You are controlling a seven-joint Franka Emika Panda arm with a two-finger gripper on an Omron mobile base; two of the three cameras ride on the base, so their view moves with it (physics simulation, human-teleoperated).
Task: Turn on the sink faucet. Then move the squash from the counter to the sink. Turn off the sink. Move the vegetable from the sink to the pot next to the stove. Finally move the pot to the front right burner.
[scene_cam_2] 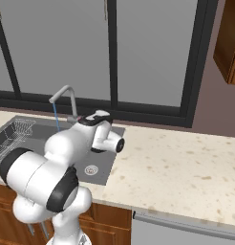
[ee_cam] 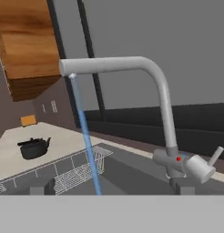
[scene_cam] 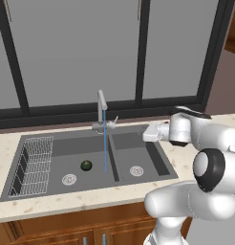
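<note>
Left base view: the white arm (scene_cam: pixel 205 162) reaches over the counter (scene_cam: pixel 90 198) toward the sink faucet (scene_cam: pixel 101 112); water falls into the sink (scene_cam: pixel 57 143), the squash (scene_cam: pixel 86 165) beside it. Right base view: the wrist hides the gripper, its opening unclear. Hand view: faucet lever (ee_cam: pixel 216 156) tilted, kettle (ee_cam: pixel 33 148) beyond the rack (ee_cam: pixel 79 175)

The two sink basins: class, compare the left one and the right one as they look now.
The left basin holds the squash and a wire rack; the right basin holds neither. The tap pours its water into the left basin, not the right, close to the divider. Both are dark grey with a round silver drain.
</note>
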